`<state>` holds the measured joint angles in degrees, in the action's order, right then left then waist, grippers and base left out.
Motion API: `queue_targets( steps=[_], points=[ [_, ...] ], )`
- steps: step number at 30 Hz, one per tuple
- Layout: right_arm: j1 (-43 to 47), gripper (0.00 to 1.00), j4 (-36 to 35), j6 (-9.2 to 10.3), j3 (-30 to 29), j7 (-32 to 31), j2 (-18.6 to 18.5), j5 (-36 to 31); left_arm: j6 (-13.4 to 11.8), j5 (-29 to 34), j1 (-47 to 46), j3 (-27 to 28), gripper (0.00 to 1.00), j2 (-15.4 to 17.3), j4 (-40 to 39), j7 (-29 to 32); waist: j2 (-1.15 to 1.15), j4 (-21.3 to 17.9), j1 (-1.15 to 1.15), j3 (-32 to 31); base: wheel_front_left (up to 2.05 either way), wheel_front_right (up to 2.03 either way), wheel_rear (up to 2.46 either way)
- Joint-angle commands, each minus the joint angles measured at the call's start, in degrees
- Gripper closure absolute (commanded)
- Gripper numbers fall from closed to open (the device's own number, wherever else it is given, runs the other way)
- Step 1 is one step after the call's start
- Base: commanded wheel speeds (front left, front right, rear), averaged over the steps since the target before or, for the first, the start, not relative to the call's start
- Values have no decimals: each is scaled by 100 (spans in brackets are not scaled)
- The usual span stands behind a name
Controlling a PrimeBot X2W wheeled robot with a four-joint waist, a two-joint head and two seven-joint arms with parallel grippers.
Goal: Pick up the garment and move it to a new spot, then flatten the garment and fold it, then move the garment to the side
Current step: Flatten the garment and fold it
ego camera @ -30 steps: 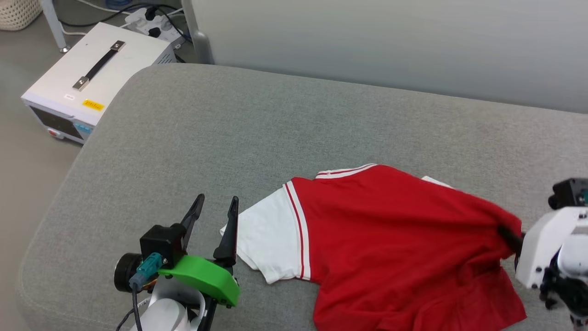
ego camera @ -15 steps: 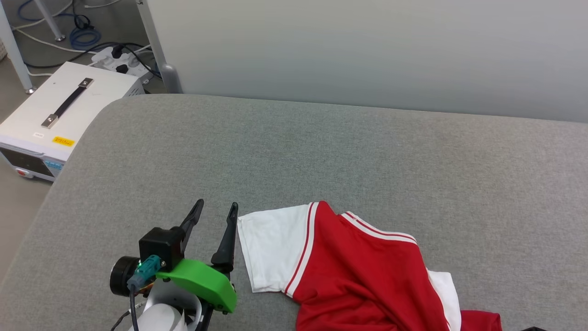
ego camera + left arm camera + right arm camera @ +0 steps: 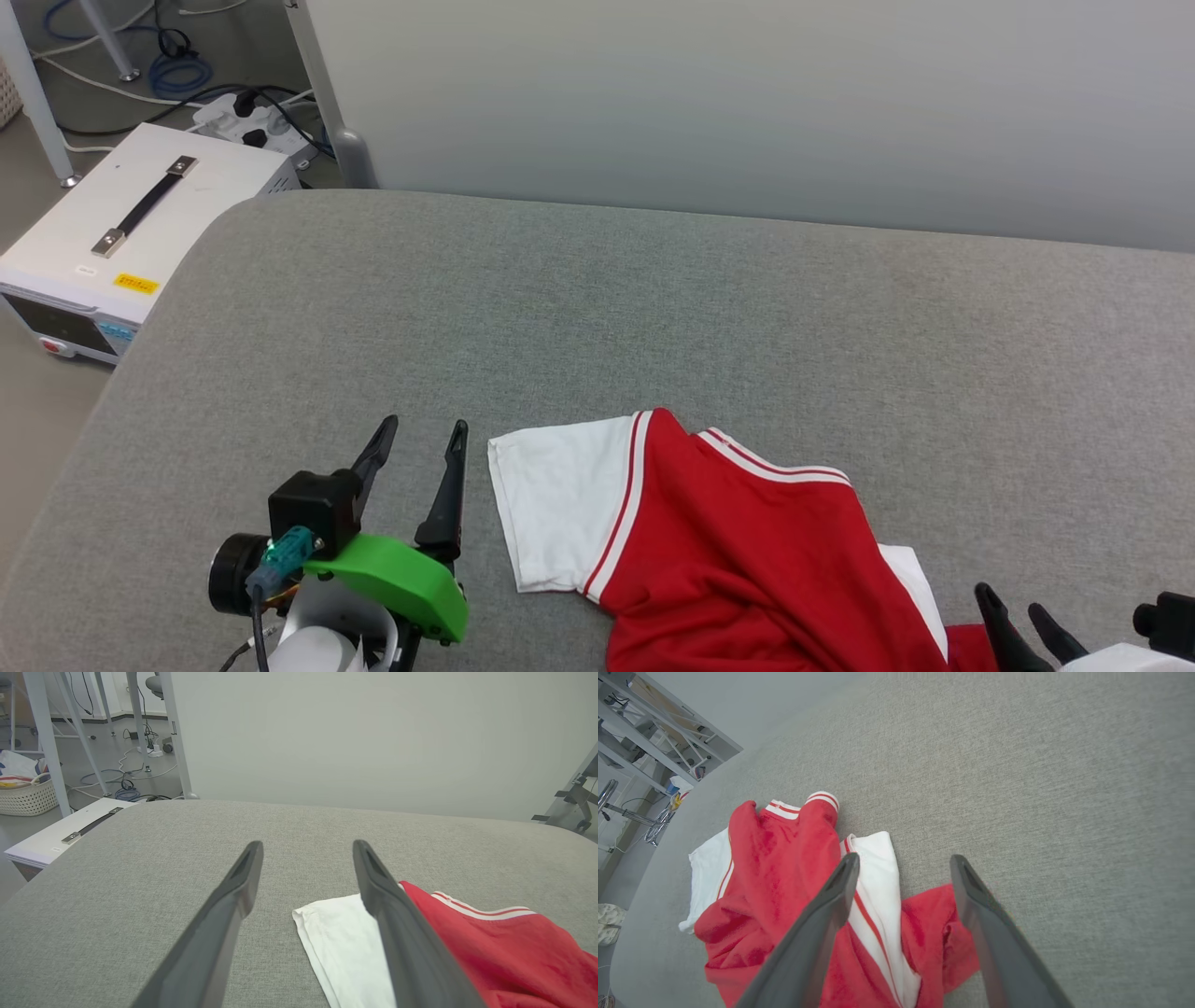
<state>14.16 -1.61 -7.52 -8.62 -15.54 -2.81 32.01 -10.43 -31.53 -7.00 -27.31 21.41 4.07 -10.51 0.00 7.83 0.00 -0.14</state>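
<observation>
1. A red T-shirt with white short sleeves, the garment (image 3: pixel 747 551), lies crumpled on a grey upholstered cushion (image 3: pixel 653 308), at the near edge of the head view and right of centre; no lettering shows on the upturned face
2. Its long axis runs from a flat white sleeve (image 3: pixel 551 504) on the robot's left to a bunched red heap on the robot's right, where a second sleeve (image 3: pixel 873 868) is folded over the body
3. The left gripper (image 3: pixel 423 427) has its two dark fingers spread wide with nothing between them; the flat sleeve's edge lies just beside its right finger, apart from it
4. The right gripper (image 3: pixel 1009 599) is spread and empty too; in the right wrist view its fingers (image 3: pixel 822 924) straddle the bunched end from above, and you cannot tell whether they touch the cloth
5. The garment looks set down but not yet flattened; each arm is nearest its own end, so you would likely take the sleeve side with the left, the heap with the right, and draw apart along that long axis
</observation>
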Motion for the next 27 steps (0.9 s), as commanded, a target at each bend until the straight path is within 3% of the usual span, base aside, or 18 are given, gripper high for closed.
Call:
queue_targets(
  steps=[1, 7, 12, 16, 21, 26, 27],
  points=[
    [-188, 0, 62, 3, -90, -18, -8, -118, -46, -62, 84, 35, 0, 11, -32, -17, 0, 4, 0, 3, 0, 0, 0],
    [-800, 0, 472, 3, -129, -1225, -399, -526, -46, -84, 40, 35, 0, 2, -68, -30, 0, 79, 0, 98, 0, 0, 0],
    [-1358, 0, 657, 3, 252, -2331, -879, -618, 6, -63, -123, 22, 0, -23, -70, -82, 0, 262, 0, 333, 0, 0, 0],
    [-1686, 0, 759, 3, 622, -2778, -1101, -624, 37, -58, -224, 24, 0, -76, -22, -152, 0, 401, 0, 530, 0, 0, 0],
    [-1766, 0, 1123, 3, 930, -3190, -1205, -585, 70, -73, -286, 23, 0, -147, 86, -223, 0, 520, 0, 667, 0, 0, 0],
    [-1611, 0, 1423, 3, 1043, -3634, -1070, -512, 87, -77, -326, 40, 0, -205, 198, -288, 0, 543, 0, 715, 0, 0, 0],
    [-1591, 11, 1437, 3, 1074, -3703, -1055, -509, 87, -76, -331, 42, 0, -214, 211, -296, 0, 539, 0, 719, 0, 0, 0]
  ],
)
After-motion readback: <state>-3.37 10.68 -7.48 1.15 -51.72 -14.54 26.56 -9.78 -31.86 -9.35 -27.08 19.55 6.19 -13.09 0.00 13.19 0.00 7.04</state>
